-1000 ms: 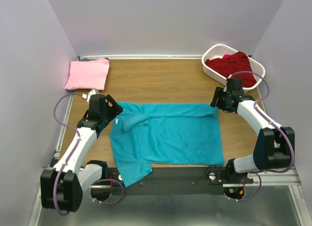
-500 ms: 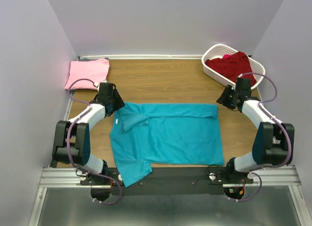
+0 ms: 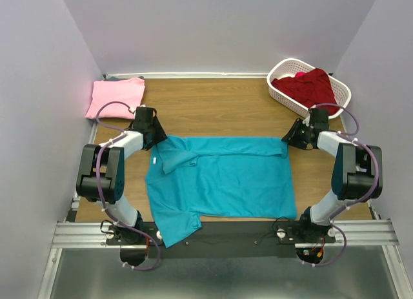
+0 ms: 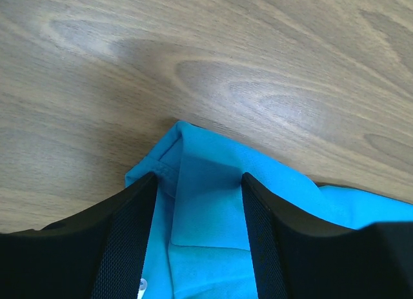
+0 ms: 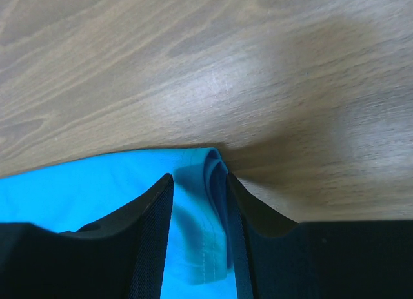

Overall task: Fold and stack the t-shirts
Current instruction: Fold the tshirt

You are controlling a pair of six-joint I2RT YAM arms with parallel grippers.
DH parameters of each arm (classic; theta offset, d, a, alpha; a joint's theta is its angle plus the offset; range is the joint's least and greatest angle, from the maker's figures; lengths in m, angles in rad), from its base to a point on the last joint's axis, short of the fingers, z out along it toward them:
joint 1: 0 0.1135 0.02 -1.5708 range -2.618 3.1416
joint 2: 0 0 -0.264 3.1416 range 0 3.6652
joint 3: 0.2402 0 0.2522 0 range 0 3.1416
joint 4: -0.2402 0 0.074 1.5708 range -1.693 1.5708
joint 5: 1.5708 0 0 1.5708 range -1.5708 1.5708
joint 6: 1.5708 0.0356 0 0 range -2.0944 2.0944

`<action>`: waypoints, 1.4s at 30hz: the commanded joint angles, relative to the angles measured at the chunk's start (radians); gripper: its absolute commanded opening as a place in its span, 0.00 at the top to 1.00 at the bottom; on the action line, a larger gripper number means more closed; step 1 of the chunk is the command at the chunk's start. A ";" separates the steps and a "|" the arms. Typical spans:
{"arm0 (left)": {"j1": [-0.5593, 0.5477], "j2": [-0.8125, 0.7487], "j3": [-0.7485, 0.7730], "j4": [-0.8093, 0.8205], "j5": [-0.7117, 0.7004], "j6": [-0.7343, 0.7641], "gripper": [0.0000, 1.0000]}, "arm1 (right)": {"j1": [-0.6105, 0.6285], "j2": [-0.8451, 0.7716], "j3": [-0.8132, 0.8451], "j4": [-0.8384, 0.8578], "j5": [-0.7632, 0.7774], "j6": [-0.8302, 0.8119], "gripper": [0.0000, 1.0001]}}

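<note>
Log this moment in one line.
left gripper: astride teal t-shirt corner | right gripper: astride opposite corner | pink t-shirt: folded | red t-shirt: in basket

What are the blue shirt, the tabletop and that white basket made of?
The teal t-shirt looks like soft matte cloth, maybe cotton: it lies limp, with stitched hems. The table shows wood grain with a slight sheen, possibly laminate rather than solid wood. The basket looks like stiff white plastic, with moulded slots.
</note>
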 commanded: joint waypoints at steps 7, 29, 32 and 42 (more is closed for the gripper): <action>0.005 0.032 0.013 0.032 0.021 0.015 0.41 | -0.012 0.056 -0.025 0.062 -0.064 -0.012 0.60; 0.017 0.122 0.183 -0.051 -0.139 0.041 0.86 | -0.033 0.107 0.093 0.056 0.004 -0.104 0.99; 0.017 0.133 0.182 -0.048 -0.119 0.047 0.76 | -0.033 0.124 0.110 0.046 -0.007 -0.112 0.95; -0.001 -0.122 0.127 -0.074 -0.099 0.033 0.09 | 0.023 -0.054 0.122 -0.084 0.071 -0.083 0.54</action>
